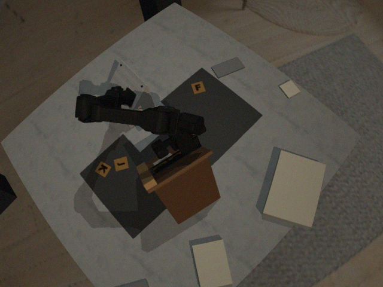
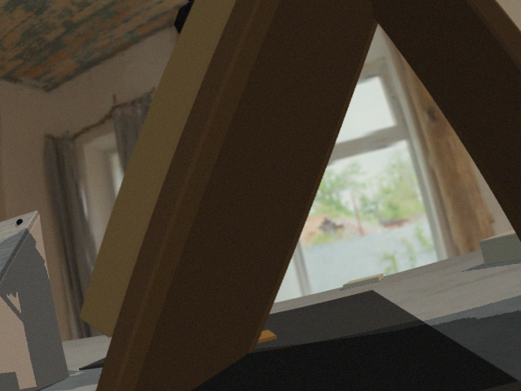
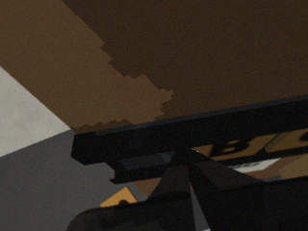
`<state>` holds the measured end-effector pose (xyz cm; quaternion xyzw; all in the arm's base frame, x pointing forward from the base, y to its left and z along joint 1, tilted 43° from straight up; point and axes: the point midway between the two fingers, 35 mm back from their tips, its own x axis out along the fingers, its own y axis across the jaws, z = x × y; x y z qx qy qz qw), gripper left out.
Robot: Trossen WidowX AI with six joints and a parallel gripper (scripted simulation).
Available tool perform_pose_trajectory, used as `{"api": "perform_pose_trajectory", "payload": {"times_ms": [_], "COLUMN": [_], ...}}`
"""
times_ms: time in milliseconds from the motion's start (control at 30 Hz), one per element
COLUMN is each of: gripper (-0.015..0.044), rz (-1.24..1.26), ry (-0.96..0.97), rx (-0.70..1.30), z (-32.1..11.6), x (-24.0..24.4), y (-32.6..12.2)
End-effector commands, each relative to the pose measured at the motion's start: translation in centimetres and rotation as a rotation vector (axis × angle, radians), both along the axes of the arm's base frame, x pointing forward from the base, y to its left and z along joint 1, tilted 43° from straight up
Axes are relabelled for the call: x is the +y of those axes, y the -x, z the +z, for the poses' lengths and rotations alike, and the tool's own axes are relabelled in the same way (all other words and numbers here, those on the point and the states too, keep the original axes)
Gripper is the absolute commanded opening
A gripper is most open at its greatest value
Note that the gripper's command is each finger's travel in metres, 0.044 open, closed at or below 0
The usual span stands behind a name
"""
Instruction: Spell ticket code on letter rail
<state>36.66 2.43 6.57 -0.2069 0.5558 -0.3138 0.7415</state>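
The brown sloped board carries a dark rail. In the wrist view an orange B tile sits in the rail, with a second tile right beside it, its letter cut off. My gripper is shut and empty, its tips at the rail by the B tile's left edge. The rail's left stretch is empty. The white ticket is mostly hidden and unreadable. Tiles K, J and F lie on dark mats. Another orange tile lies below the rail, its letter mostly covered.
A large cream block and a smaller one stand beside and below the board in the top view. A small cream block and a flat grey piece lie beyond the mat. A pale wedge-shaped stand is behind the arm.
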Motion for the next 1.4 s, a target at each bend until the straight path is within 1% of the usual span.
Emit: {"api": "perform_pose_trajectory", "payload": {"times_ms": [0, 1367], "gripper": [0.0000, 0.0000], "rz": [0.004, 0.004], "ry": [0.004, 0.005], "rx": [0.002, 0.003], "z": [0.10, 0.88], "x": [-0.15, -0.93], "y": [0.12, 0.38]}}
